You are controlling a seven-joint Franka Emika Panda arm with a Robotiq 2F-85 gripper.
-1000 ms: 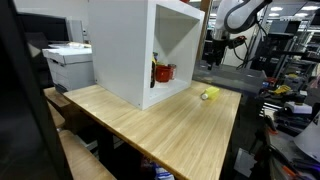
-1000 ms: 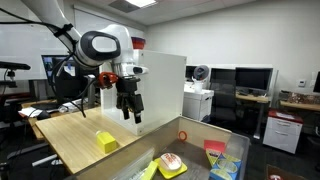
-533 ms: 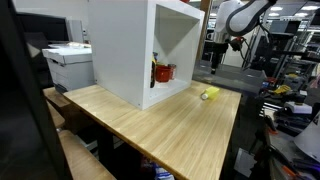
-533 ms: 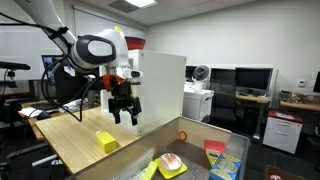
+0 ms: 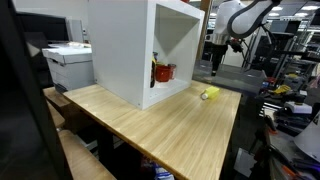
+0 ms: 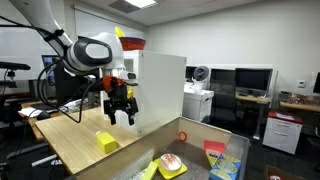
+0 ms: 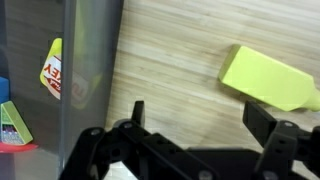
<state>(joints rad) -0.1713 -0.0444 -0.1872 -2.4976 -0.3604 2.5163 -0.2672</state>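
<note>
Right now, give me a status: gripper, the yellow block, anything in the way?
Gripper open, empty, in the air. Yellow block lying flat, untouched. White cabinet close beside, nothing on the block.

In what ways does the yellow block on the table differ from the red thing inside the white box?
The yellow block lies out on the wooden table; the red thing sits inside the white box. The gripper, jaws open, hangs near the yellow block, far from the red thing. The yellow block looks oblong; the red thing's shape is unclear. Both are small and untouched.
</note>
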